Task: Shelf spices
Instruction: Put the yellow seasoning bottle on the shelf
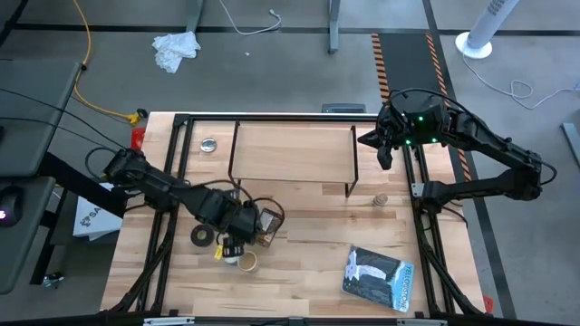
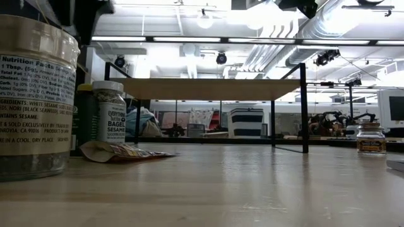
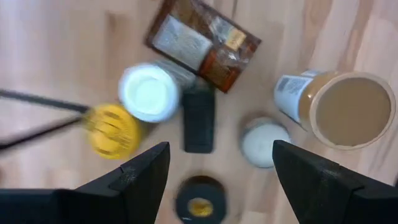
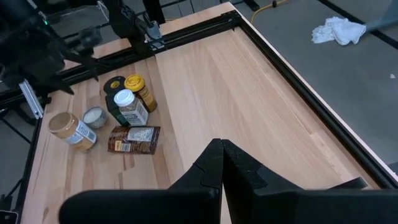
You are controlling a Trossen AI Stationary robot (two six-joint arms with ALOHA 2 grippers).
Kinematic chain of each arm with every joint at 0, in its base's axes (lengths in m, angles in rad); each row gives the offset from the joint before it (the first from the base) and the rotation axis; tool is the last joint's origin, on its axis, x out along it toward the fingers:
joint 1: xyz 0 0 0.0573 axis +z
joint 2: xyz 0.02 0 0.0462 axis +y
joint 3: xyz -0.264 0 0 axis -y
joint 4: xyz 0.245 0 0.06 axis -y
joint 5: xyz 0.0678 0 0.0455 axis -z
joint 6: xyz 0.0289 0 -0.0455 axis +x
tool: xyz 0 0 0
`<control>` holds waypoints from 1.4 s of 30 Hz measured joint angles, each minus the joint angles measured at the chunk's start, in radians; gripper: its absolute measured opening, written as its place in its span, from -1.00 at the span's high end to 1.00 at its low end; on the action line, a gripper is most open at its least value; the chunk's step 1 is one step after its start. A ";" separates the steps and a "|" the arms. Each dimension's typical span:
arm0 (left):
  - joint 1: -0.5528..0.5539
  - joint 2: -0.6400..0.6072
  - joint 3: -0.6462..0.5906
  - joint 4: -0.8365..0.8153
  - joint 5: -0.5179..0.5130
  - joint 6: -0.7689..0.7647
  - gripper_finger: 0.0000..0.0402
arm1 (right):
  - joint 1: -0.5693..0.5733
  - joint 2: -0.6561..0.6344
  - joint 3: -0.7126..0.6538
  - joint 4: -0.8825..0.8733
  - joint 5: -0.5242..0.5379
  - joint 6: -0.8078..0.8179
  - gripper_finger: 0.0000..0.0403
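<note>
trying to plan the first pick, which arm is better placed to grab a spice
Left. The left gripper hangs open directly over the spice cluster, the white-capped bottle just beyond its fingers. The right gripper is shut, up by the table's far right corner, away from the jars.

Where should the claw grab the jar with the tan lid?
Probably from straight above, pinching the tan-lidded jar round its sides just under the lid. It stands upright at the edge of the bunch, so its sides are mostly free. Only the small round tin sits close. The left claw hangs open above the bunch.
</note>
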 joint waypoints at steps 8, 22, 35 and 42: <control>-0.053 -0.016 -0.075 0.083 0.002 -0.077 -0.40 | 0.000 0.001 0.000 0.001 0.017 0.000 1.00; -0.001 -0.136 -0.256 0.208 0.057 0.016 -0.40 | 0.000 0.065 0.000 0.003 0.013 -0.033 1.00; 0.082 -0.297 -0.439 0.230 -0.020 0.088 -0.40 | 0.000 0.065 0.000 0.003 0.023 0.000 1.00; 0.181 -0.334 -0.439 0.244 -0.028 0.347 -0.40 | 0.000 0.065 0.000 0.003 0.044 0.030 1.00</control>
